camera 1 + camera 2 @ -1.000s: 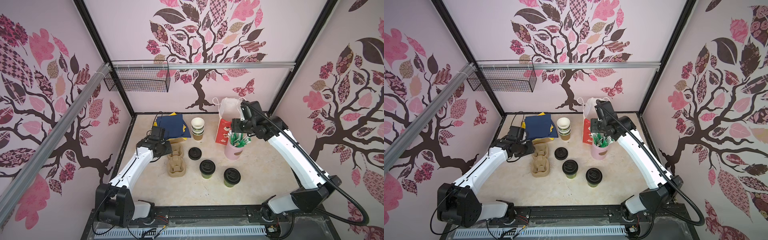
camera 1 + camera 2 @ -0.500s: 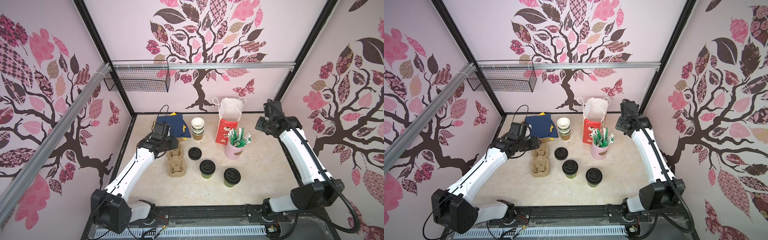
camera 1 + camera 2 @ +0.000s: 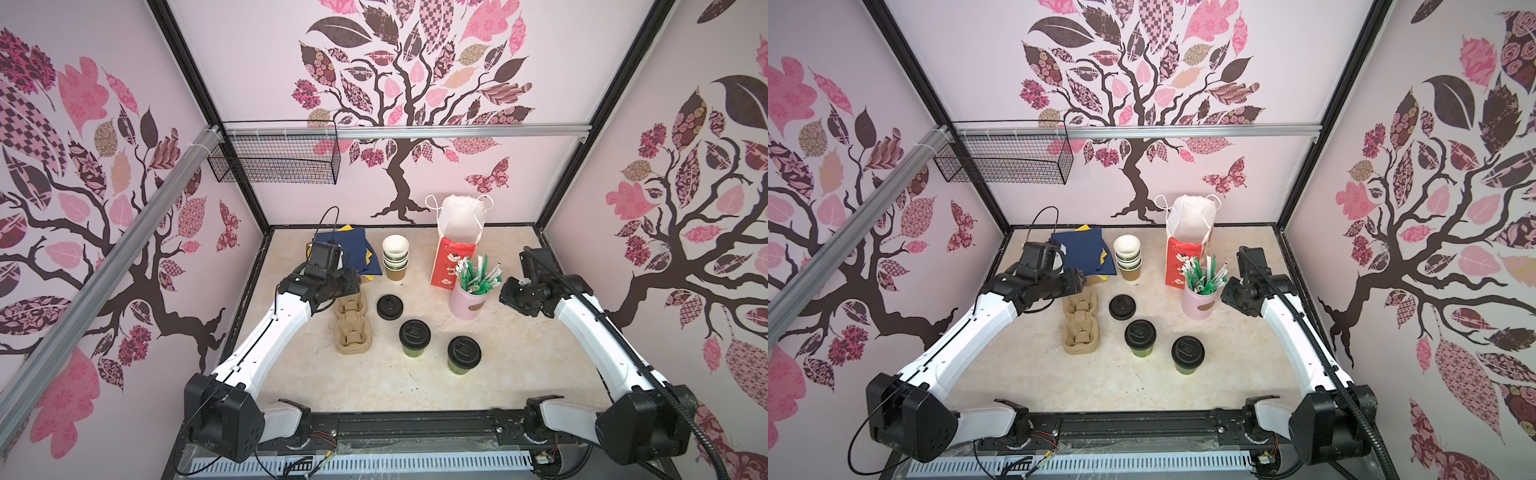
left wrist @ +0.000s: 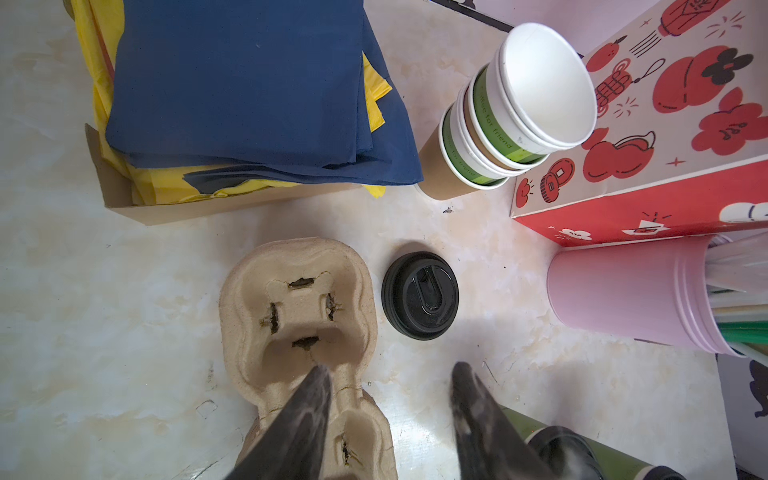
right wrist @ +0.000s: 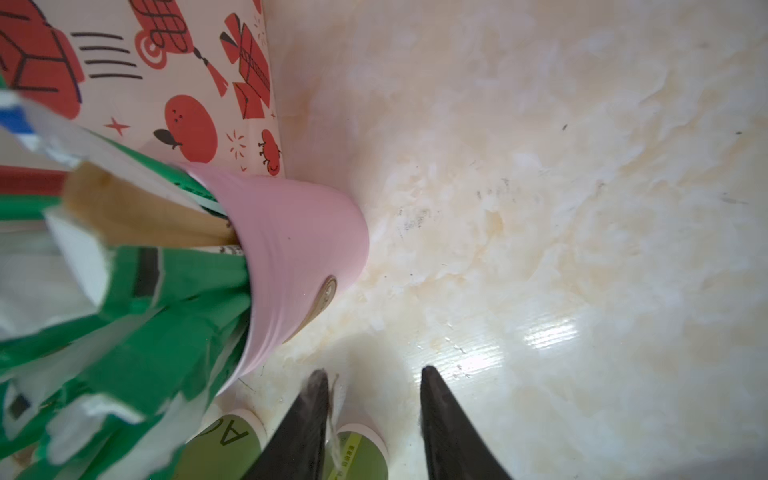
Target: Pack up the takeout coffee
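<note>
Two takeout coffee cups, green with black sip lids, stand at the front middle [image 3: 414, 337] [image 3: 464, 354], seen in both top views [image 3: 1140, 337] [image 3: 1187, 354]. My left gripper [image 4: 390, 372] is open and empty, hovering over the far end of the brown pulp cup carrier [image 4: 299, 307] [image 3: 351, 328]. One finger [image 4: 316, 395] overlaps the carrier. A green cup [image 4: 611, 455] shows beside the other finger. My right gripper [image 5: 373, 372] is open and empty, high above the table beside the straw tops of the pink cup [image 5: 299, 232], to its right in a top view [image 3: 508, 291]. Two green cups [image 5: 224, 444] [image 5: 361, 455] show behind its fingers.
A loose black lid [image 3: 390, 306] lies next to the carrier. A stack of paper cups [image 3: 395, 257] and blue napkins in a box [image 3: 353, 247] sit at the back. The red-and-white paper bag [image 3: 455, 249] stands open behind the pink cup of straws [image 3: 467, 297].
My right arm has pulled away from the bag's mouth, swung right, then come down beside the pink cup, its jaws narrowing. My left gripper has shifted slightly over the carrier's far end.
</note>
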Controlling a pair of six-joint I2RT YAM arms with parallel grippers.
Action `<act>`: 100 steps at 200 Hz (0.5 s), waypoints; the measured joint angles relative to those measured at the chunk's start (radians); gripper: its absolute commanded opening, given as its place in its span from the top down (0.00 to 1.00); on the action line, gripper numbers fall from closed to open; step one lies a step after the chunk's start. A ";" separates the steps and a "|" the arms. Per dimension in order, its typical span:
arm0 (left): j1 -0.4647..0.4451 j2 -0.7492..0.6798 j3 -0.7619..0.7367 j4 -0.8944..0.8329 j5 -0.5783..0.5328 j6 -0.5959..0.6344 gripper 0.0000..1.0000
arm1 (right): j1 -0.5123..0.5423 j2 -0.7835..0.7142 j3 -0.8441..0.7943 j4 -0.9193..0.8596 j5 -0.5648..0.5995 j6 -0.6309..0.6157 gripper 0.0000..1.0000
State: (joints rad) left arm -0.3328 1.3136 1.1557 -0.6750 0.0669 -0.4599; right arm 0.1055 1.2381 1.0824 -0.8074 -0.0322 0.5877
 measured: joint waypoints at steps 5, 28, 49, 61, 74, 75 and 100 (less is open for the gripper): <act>0.000 0.000 0.000 0.001 0.000 0.000 0.50 | 0.000 0.001 -0.001 0.013 -0.011 0.002 0.59; 0.000 -0.004 0.000 0.001 -0.001 -0.001 0.50 | 0.000 0.003 -0.001 0.064 -0.051 0.008 0.59; 0.000 -0.014 0.000 0.003 -0.001 -0.005 0.50 | 0.000 0.016 -0.001 0.100 -0.078 0.012 0.60; 0.000 -0.019 0.000 0.005 -0.001 -0.008 0.50 | 0.000 0.030 -0.001 0.114 -0.092 0.013 0.60; 0.000 -0.020 0.000 0.010 -0.001 -0.010 0.50 | 0.000 0.047 -0.001 0.127 -0.104 0.014 0.60; 0.000 -0.020 0.000 0.010 -0.002 -0.010 0.50 | 0.000 0.048 -0.001 0.128 -0.106 0.014 0.60; 0.000 -0.020 0.000 0.012 -0.002 -0.011 0.50 | 0.000 0.072 0.000 0.146 -0.121 0.014 0.60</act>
State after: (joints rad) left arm -0.3328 1.2934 1.1557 -0.6632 0.0654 -0.4709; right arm 0.1055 1.3098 1.0821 -0.6609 -0.1535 0.6014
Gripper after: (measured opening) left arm 0.501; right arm 0.399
